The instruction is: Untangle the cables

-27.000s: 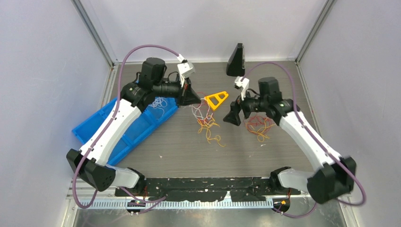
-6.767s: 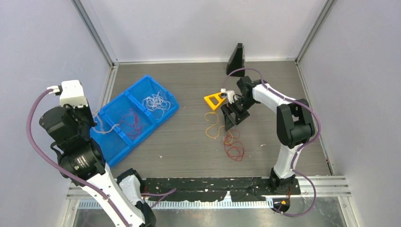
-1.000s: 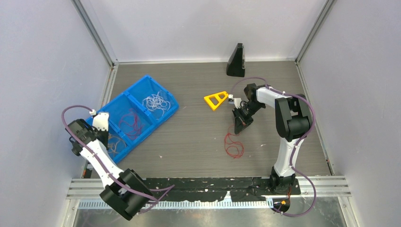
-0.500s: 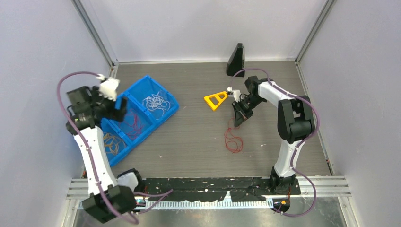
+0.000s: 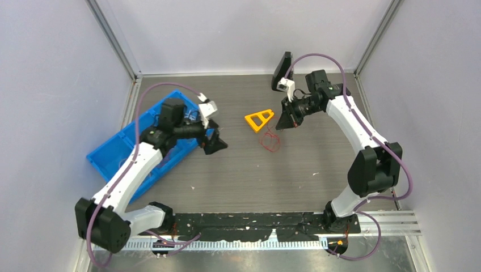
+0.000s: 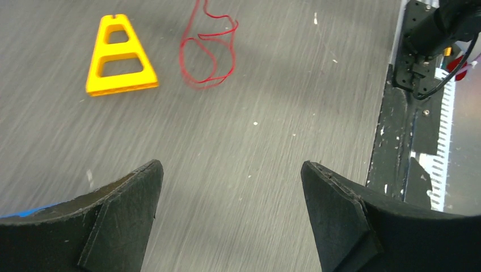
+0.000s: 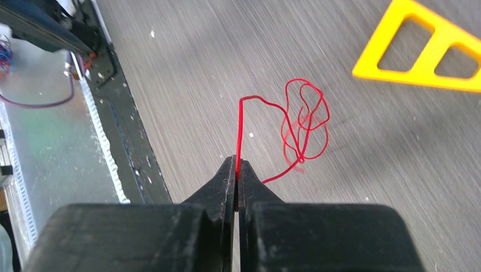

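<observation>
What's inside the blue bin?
The left arm covers most of the blue bin. What may be white cable peeks out at its far end; the near end looks bare; the rest is hidden.

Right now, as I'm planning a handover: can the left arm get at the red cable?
Probably yes: the left gripper is open, with only bare table between it and the red cable, though the right gripper pinches one end.

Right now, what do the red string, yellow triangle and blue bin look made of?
The red cable is probably thin plastic-coated wire: it holds springy loops and looks glossy. The yellow triangle looks like rigid matte plastic, maybe 3D-printed, with crisp flat edges and uniform colour. The blue bin is likely moulded plastic, with even colour and thin straight walls.
</observation>
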